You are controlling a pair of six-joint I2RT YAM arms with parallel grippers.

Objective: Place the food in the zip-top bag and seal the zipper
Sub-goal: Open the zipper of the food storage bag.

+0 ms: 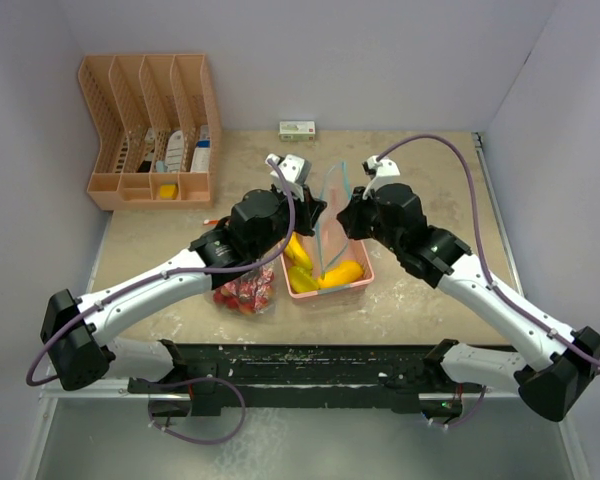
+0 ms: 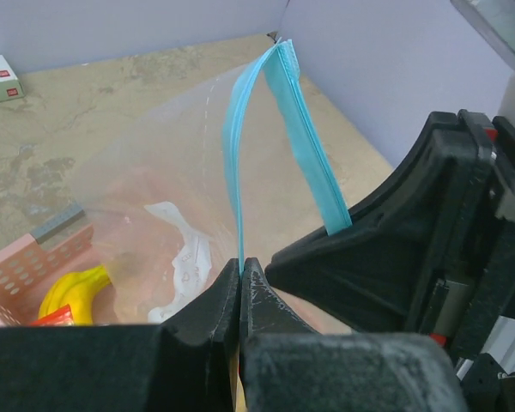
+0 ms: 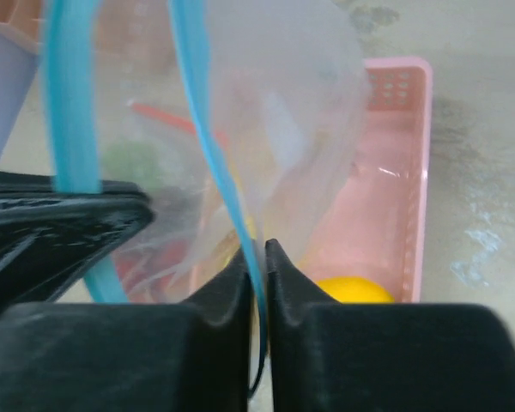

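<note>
Your left tool (image 2: 242, 276) is pinched tight on the zip-top bag (image 1: 330, 222), its two fingers closed flat on one blue zipper strip (image 2: 230, 172) at the mouth. Your right tool (image 3: 257, 257) is narrowed onto the other strip (image 2: 313, 146), its fingers pressed against the blue line from both sides. So each tool grips one lip, and the mouth gapes between them. From above, the bag stands upright between the two tools over the far half of the pink basket (image 1: 325, 292), which sits on the bench (image 1: 410, 310) in front of the arms. None of the food shows clearly inside the bag. The bananas (image 1: 298, 250) lie in the basket's left part, and the mango (image 1: 342, 273) lies in its near right part. The strawberries (image 1: 245, 290) rest on the bench just left of the basket, partly under your left arm. Through the clear film the right wrist view shows blurred green and red shapes. You cannot tell whether they are in the bag or behind it. An orange organiser (image 1: 150, 130) stands at the far left corner of the bench, and a small box (image 1: 297, 129) lies at the far edge, well apart from the bag.
</note>
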